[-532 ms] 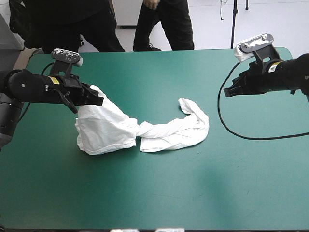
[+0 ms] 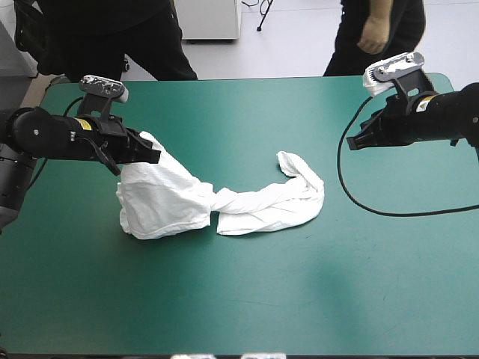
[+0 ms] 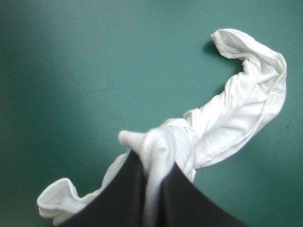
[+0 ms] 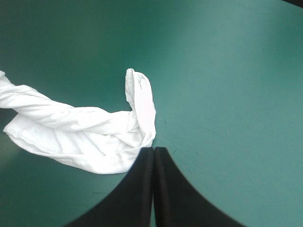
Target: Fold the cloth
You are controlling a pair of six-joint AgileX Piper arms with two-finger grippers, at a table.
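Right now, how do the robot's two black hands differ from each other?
The left black fin-fingered hand pinches the white crumpled T-shirt; the right black hand holds nothing. The left hand holds one end of the T-shirt raised above the teal-green table cover; the right hand hangs apart from the T-shirt. Both have their fingers shut together.

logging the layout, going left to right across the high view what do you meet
left gripper, shut on the raised end of the T-shirt → its twisted rest lying on the teal-green table → right gripper, shut, holding nothing
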